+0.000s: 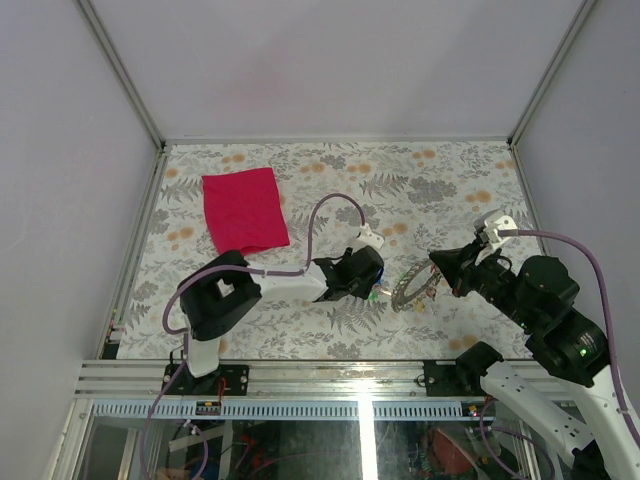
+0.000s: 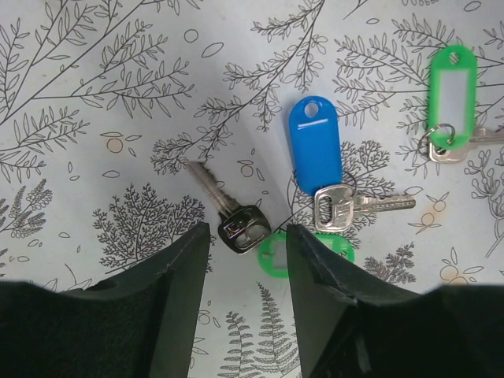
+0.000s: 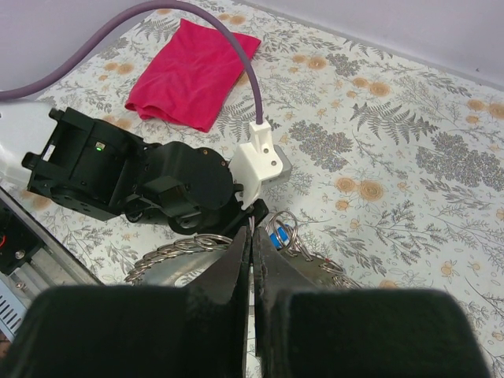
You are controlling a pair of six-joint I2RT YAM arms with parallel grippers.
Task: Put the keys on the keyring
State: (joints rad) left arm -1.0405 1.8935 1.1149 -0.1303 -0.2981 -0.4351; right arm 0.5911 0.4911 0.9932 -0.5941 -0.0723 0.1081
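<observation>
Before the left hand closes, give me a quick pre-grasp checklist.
1. Left hand open: ok, jaws apart.
2. Dark-headed key between its fingers: ok, lying flat, not gripped.
3. Neighbours clear of the fingers: not ok, a green tag sits against one finger.
4. Right hand gripping the keyring: ok, jaws shut on its coil.
5. Keyring's split end facing the key: cannot tell.
</observation>
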